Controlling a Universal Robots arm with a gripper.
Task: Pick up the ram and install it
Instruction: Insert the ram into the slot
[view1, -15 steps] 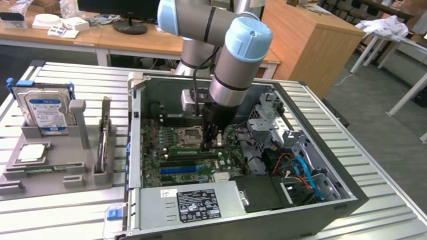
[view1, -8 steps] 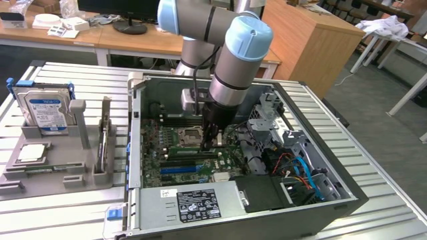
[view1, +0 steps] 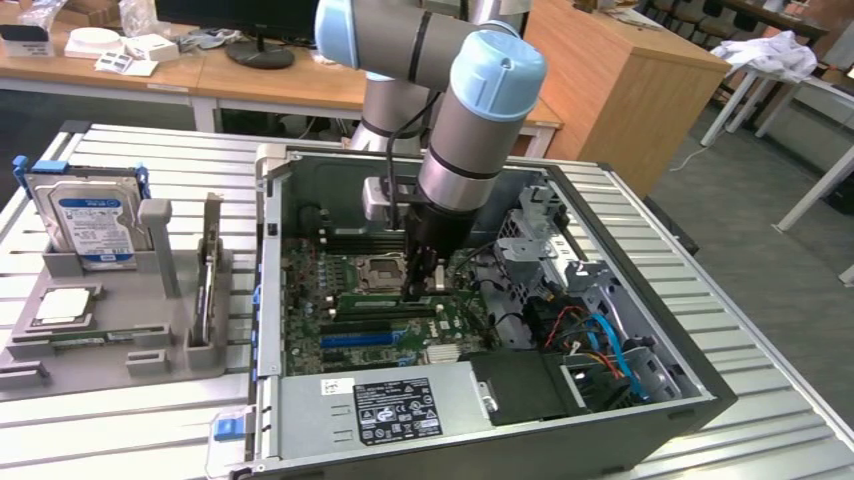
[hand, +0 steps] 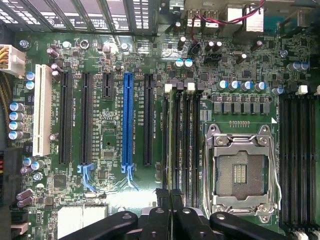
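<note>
Pinching the ram (view1: 374, 297) between closed jaws, above memory slots (hand: 181, 145), beside CPU socket (hand: 241, 172), board print unreadable

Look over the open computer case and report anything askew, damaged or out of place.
Nothing looks damaged or askew. The CPU socket stands empty with its contacts bare, the one thing of note. The gripper is shut, low over the memory slots beside that socket, and those slots run straight and parallel.
</note>
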